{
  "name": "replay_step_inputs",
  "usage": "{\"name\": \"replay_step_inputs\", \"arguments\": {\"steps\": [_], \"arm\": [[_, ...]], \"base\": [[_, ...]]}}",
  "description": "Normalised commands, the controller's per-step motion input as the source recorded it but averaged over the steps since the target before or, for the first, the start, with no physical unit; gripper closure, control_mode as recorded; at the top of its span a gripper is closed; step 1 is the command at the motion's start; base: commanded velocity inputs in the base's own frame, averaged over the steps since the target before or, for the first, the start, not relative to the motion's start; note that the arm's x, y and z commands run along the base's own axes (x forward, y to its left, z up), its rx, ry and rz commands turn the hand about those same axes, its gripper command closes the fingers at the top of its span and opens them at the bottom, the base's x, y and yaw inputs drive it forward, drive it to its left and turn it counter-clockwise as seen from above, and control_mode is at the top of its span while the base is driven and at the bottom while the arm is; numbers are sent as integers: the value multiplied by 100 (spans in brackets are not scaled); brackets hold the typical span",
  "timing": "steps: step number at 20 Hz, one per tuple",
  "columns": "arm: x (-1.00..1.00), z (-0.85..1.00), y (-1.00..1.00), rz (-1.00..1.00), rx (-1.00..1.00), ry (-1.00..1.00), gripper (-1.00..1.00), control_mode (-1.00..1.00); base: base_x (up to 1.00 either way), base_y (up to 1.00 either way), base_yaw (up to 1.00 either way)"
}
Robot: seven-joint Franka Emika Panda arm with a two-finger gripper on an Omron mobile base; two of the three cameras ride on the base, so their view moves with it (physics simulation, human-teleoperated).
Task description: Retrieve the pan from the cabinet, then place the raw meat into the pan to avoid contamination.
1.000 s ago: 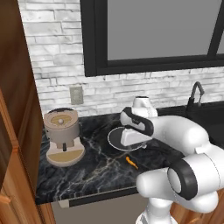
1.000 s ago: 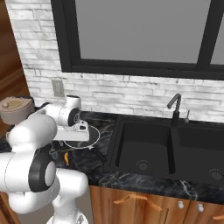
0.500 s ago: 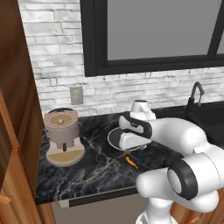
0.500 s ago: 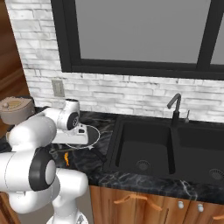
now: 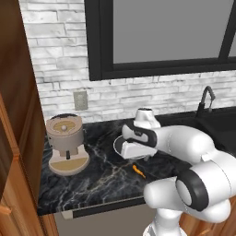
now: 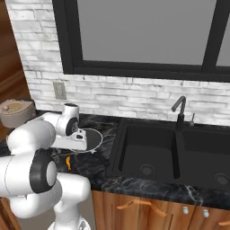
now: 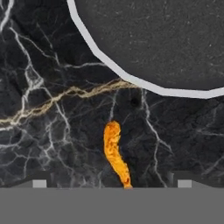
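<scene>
Gripper (image 7: 109,181): released, jaws standing wide and holding nothing; the two finger tips show at the bottom of the hand view, one on either side of the meat's near end.

Raw meat (image 7: 115,153): orange-red sliver lying flat on the counter between the finger tips and running ahead of them, untouched. It also shows on the counter below the forearm (image 5: 138,170).

Pan (image 7: 175,43): black inside, light rim, resting on the counter beyond the meat, near it but apart. It is already out of the cabinet.

Risks, as judged:
- The sliver is thin and low; fingers closing too high would miss it.
- Fingers coming down too far would strike the hard stone.
- It lies slightly curved; a grip off its middle could let it slip or swing on the lift.
- The pan rim is close; a low carry could clip it and shift the pan.

Counter (image 7: 39,131): black marble, white and gold veins.

Surroundings: coffee machine (image 5: 66,142) off to one side; black sink (image 6: 150,150) and faucet (image 6: 180,110) to the other; white brick wall (image 5: 60,69); dark-framed window (image 6: 143,40); cabinet (image 5: 14,138) beyond the coffee machine.
</scene>
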Motion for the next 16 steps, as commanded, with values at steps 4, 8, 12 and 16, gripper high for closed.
{"name": "replay_step_inputs", "arguments": {"steps": [4, 8, 12, 16], "arm": [[0, -26, 0, -3, 0, 0, -100, -100], [0, -25, 2, 0, 0, 0, -100, -100], [0, -29, 2, 0, 0, 0, -100, -100], [0, -32, 10, 0, 0, 0, -100, -100]], "base": [[0, 0, 0], [0, 0, 0], [0, 0, 0], [0, 0, 0]]}}
